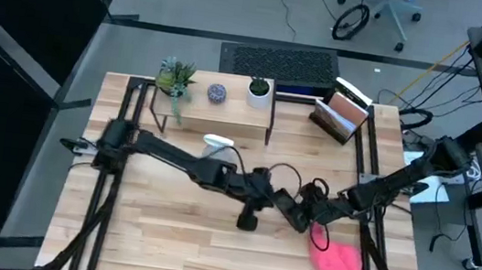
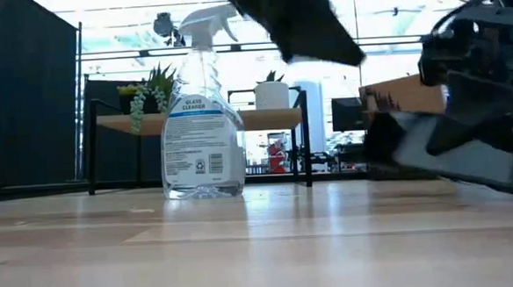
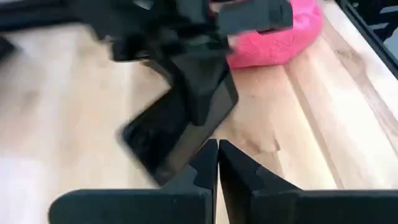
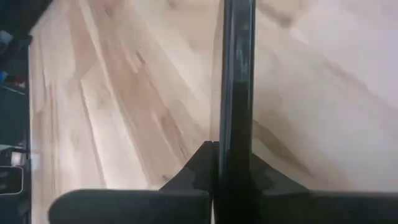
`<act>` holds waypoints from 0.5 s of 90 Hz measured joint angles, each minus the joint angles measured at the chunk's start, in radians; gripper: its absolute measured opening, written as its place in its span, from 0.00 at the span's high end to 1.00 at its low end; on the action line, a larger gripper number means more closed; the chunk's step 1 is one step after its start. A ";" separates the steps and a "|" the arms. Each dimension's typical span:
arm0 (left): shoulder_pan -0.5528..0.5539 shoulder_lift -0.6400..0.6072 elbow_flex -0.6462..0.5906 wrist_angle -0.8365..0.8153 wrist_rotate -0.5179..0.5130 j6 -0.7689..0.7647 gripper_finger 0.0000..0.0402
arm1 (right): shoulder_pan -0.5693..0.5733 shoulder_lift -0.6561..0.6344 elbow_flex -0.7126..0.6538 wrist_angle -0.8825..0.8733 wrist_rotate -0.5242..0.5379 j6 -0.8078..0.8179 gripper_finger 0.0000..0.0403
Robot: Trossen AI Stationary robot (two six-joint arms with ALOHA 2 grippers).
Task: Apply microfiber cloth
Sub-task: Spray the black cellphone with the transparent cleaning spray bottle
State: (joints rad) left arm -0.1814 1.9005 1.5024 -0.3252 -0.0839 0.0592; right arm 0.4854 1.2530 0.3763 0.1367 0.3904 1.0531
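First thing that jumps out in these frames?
The microfiber cloth, bright pink, lies bunched near the table's front right corner. At mid-table the right gripper is clamped on the edge of a black smartphone, with the shut left gripper just beside it.

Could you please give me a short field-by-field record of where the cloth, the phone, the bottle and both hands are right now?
microfiber cloth: lies crumpled on the table, near its front right corner; nothing grips it
smartphone: held tilted in the right hand
right hand: shut on the smartphone's edge, near mid-table, beside the cloth
left hand: fingers shut, holding nothing, close to the phone
spray bottle: upright behind the arms, untouched
task state: cloth not yet picked up
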 joint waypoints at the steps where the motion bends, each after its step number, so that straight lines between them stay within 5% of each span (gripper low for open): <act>1: -0.002 -0.011 0.000 -0.017 -0.008 0.000 1.00 | 0.000 0.000 0.004 0.000 0.006 -0.009 0.98; 24: -0.063 -0.268 -0.081 -0.402 -0.319 -0.133 1.00 | -0.019 0.000 0.057 0.007 0.130 -0.198 0.98; 45: -0.070 -0.597 -0.493 -0.393 -0.379 -0.464 1.00 | -0.051 0.029 0.057 0.109 0.113 -0.374 0.98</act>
State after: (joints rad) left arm -0.2517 1.3034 1.0091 -0.7178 -0.4625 -0.4050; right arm 0.4342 1.2815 0.4335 0.2461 0.5037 0.6795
